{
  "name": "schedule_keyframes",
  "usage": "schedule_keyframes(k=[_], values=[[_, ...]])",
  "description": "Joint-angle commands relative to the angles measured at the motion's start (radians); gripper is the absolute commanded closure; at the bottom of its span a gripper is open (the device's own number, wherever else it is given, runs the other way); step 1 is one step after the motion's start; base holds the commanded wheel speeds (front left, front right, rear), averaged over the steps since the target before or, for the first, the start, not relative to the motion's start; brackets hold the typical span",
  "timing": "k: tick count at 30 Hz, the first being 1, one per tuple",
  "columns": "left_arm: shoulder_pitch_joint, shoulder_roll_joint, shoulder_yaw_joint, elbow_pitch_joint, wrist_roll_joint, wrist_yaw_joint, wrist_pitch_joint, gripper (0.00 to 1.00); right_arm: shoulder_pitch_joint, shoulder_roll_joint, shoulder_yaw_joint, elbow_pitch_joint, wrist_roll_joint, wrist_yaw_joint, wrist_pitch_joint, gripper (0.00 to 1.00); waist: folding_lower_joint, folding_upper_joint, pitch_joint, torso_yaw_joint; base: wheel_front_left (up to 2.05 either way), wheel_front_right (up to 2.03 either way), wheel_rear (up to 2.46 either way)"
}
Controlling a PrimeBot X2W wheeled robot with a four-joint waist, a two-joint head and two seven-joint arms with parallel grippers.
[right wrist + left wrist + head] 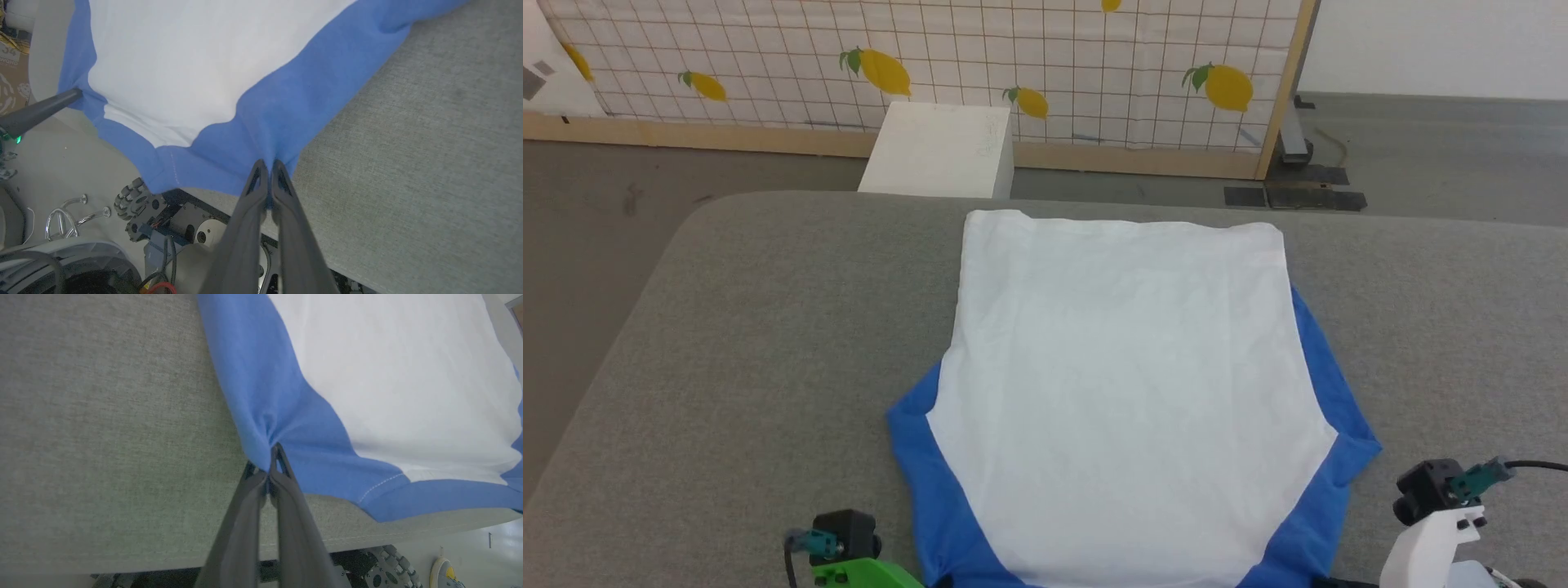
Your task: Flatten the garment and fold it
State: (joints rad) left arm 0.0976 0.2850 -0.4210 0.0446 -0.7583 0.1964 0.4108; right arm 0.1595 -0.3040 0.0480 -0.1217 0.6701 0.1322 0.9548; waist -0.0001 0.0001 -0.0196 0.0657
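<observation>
Both grippers are clamped on the near blue edge of the garment. The left gripper (277, 451) pinches a puckered bit of blue cloth at one corner, and the right gripper (265, 165) bites the blue band at the opposite corner, with the jaws pressed together on fabric in each wrist view.

Largest in the scene is the grey padded table (727, 343). The garment (1127, 367) lies across its middle, white body spread nearly flat, far hem toward the lemon-print screen (1094, 73), and blue sleeves poking out at either side near the robot. Its near edge reaches just past the table's front. A white box (939, 151) stands beyond the table.

Flattening looks close to done, and the fold has yet to start. The next move likely calls for opening both grippers and letting go of the near edge, with the cloth left flat and unfolded.
</observation>
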Motion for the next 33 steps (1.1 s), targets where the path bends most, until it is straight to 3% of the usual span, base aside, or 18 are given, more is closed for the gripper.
schedule_keyframes(k=[1, 14, 15, 17, 18, 19, 33], values=[[0.016, 0.007, 0.005, -0.008, 0.001, 0.011, 0.005, 1.0, 0.012, 0.015, -0.009, -0.013, -0.011, -0.002, 0.013, 1.0, 0.0001, -0.0001, 0.002, -0.001, 0.0, 0.0, 0.0], [0.013, 0.017, 0.019, -0.049, -0.018, 0.027, 0.023, 1.0, -0.002, 0.054, -0.024, -0.038, -0.055, -0.002, 0.035, 1.0, 0.0001, -0.0001, 0.006, 0.0, 0.0, 0.0, 0.0], [0.013, 0.016, 0.02, -0.05, -0.023, 0.027, 0.028, 0.78, -0.004, 0.053, -0.023, -0.038, -0.056, -0.002, 0.037, 1.0, 0.0001, -0.0001, 0.006, 0.0, 0.0, 0.0, 0.0], [0.012, 0.015, 0.02, -0.052, -0.025, 0.029, 0.03, 0.0, -0.008, 0.054, -0.026, -0.037, -0.063, -0.002, 0.031, 1.0, 0.0001, -0.0001, 0.007, -0.001, 0.0, 0.0, 0.0], [0.012, 0.015, 0.02, -0.052, -0.026, 0.031, 0.033, 0.0, -0.009, 0.054, -0.025, -0.036, -0.067, -0.002, 0.03, 0.68, 0.0001, -0.0001, 0.007, -0.002, 0.0, 0.0, 0.0], [0.013, 0.015, 0.02, -0.052, -0.029, 0.034, 0.038, 0.0, -0.011, 0.053, -0.022, -0.035, -0.069, -0.002, 0.031, 0.0, 0.0001, -0.0001, 0.007, -0.002, 0.0, 0.0, 0.0], [0.013, 0.033, 0.028, -0.08, -0.029, 0.052, 0.049, 0.0, -0.03, 0.063, -0.04, -0.031, -0.077, -0.002, 0.0, 0.0, 0.0001, -0.0001, 0.007, -0.001, 0.0, 0.0, 0.0]])
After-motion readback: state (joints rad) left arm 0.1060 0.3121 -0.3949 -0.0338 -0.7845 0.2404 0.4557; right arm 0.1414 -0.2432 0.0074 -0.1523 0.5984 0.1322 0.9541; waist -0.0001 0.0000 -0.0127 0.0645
